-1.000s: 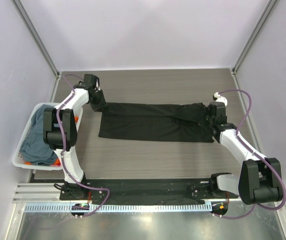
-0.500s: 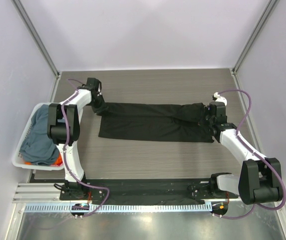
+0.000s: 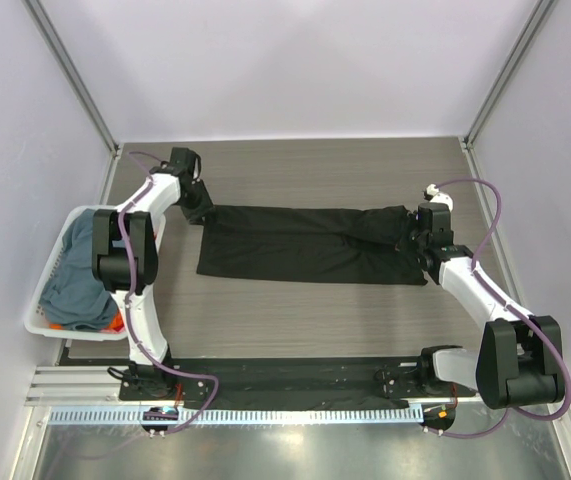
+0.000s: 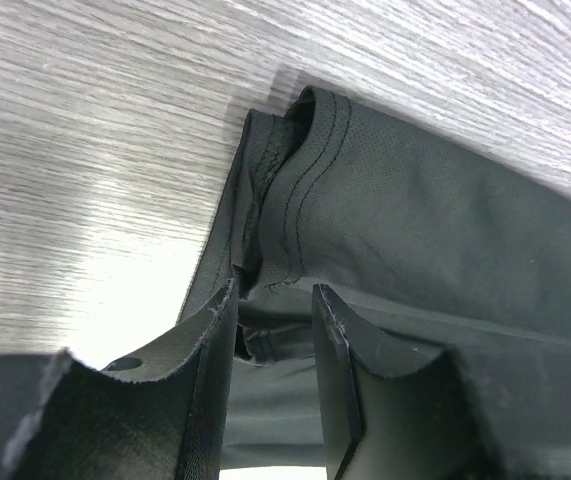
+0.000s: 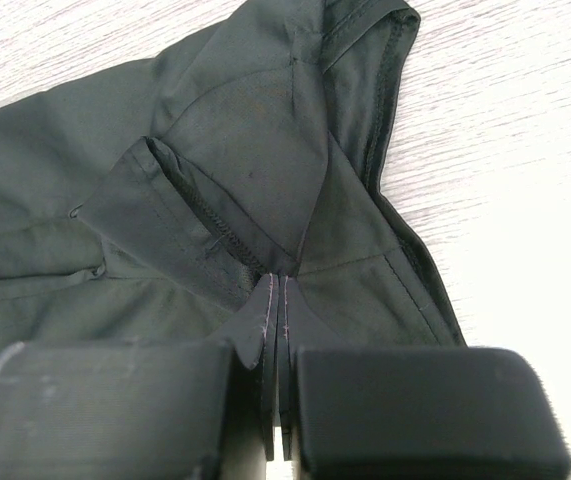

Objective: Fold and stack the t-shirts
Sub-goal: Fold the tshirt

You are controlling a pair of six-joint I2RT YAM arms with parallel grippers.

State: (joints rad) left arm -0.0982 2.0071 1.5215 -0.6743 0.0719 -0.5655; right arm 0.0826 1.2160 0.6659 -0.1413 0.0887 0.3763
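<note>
The blue-grey t-shirt [image 3: 75, 275] and orange t-shirt [image 3: 115, 322] are lying bunched in the basket [image 3: 37, 318]. We are seemingly part-way through folding the black t-shirt [image 3: 305, 245], which is lying as a band across the table [image 3: 295, 170]: left gripper [image 4: 275, 300] straddling its left end, jaws parted, right gripper [image 5: 275, 285] pinching its right end.

**Item 1, black t-shirt** [image 3: 310, 245]: L wrist view, cloth runs off right & bottom edges. R wrist view, runs off left edge. Lower layers hidden under the folds.

**Item 2, left end effector** [image 4: 270, 300]: finger bases cut by bottom edge, near parts blurred. Contact w/ hem between the fingers: can't tell. From above, tips hidden under the left arm [image 3: 125, 255].

**Item 3, right end effector** [image 5: 275, 290]: housing blurred, cut at bottom. How far cloth goes into the pinch is hidden.

**Item 4, basket** [image 3: 40, 305]: right side hidden behind the left arm. Blue-grey t-shirt [image 3: 75, 285] bunched, outline unclear. Orange cloth [image 3: 115, 322] a sliver only. Garment count: can't tell.
</note>
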